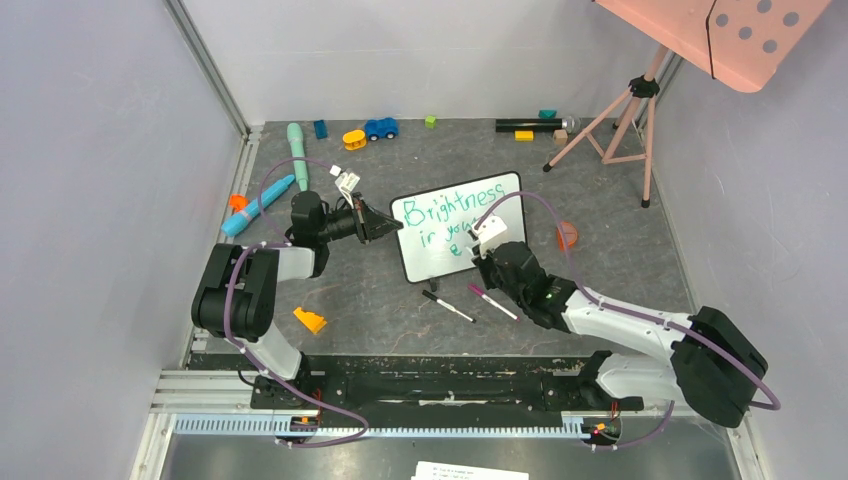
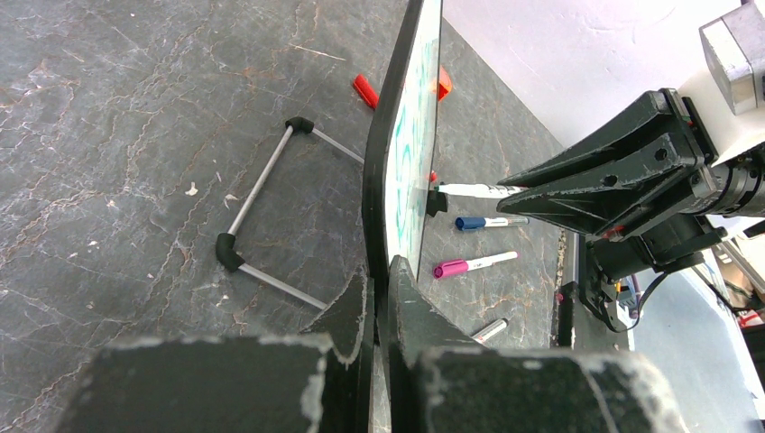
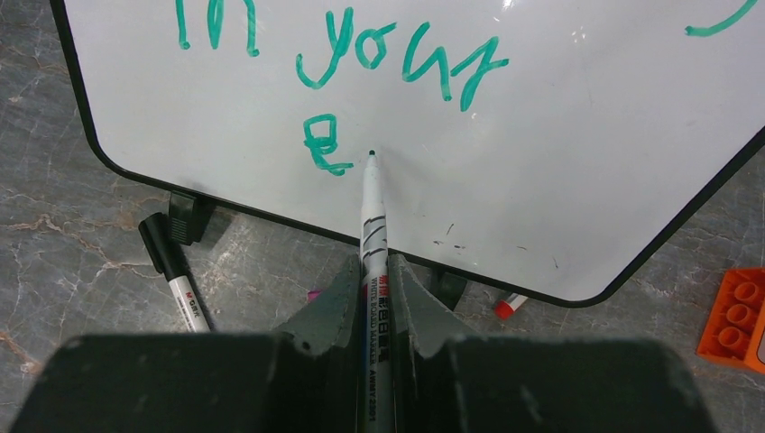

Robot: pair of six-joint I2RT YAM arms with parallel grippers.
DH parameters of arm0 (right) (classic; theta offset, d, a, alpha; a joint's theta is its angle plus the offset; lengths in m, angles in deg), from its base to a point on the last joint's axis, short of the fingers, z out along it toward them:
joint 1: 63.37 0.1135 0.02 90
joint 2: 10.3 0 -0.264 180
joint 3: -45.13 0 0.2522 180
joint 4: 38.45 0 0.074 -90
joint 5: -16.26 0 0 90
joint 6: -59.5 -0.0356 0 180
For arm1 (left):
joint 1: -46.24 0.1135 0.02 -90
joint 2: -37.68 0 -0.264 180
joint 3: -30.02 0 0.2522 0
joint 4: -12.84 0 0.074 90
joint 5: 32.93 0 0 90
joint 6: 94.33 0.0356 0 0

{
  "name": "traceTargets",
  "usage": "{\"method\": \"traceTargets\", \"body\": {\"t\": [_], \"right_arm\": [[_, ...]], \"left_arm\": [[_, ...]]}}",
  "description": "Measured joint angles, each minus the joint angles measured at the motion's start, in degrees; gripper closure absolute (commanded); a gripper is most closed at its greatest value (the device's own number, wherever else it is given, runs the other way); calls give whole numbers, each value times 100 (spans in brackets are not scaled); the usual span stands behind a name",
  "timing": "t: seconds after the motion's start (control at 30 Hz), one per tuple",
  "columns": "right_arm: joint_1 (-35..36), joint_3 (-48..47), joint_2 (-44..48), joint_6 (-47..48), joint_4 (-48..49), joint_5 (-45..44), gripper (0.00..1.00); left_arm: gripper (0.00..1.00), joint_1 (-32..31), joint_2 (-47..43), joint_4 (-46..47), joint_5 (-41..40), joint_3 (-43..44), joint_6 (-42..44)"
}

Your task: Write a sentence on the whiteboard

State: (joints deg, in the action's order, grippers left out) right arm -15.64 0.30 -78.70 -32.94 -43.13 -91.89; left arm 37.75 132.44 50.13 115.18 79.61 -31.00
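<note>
The whiteboard (image 1: 437, 262) stands propped mid-table. At its 6 o'clock a black-capped marker (image 1: 447, 306) and a pink-capped marker (image 1: 492, 301) lie flat. A tripod (image 1: 615, 115) stands at 2 o'clock and a blue toy car (image 1: 380, 128) at 11. The sentence (image 1: 450, 212), in teal, reads "Brightness in your e". The left gripper (image 1: 392, 226) clamps the board's 9 o'clock edge. The right gripper (image 3: 373, 266) pinches a pen (image 3: 373, 225) labelled "WHITE BOARD MARKER", tip just off the board, right of the "e".

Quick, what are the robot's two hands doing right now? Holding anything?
Left hand: closed, gripping the edge of the whiteboard.
Right hand: closed, holding a marker.
</note>
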Motion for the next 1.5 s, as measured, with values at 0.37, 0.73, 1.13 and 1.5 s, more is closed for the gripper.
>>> {"method": "traceTargets", "body": {"t": [0.37, 0.73, 1.13, 1.5], "right_arm": [[-162, -72, -59, -4, -72, 87, 100], [-238, -144, -179, -9, -96, 391, 100], [-243, -247, -295, -7, -55, 455, 100], [-247, -271, -372, -13, -55, 417, 100]], "left_arm": [[98, 0, 0, 0, 0, 0, 0], [98, 0, 0, 0, 0, 0, 0], [98, 0, 0, 0, 0, 0, 0], [98, 2, -2, -7, -17, 0, 0]]}}
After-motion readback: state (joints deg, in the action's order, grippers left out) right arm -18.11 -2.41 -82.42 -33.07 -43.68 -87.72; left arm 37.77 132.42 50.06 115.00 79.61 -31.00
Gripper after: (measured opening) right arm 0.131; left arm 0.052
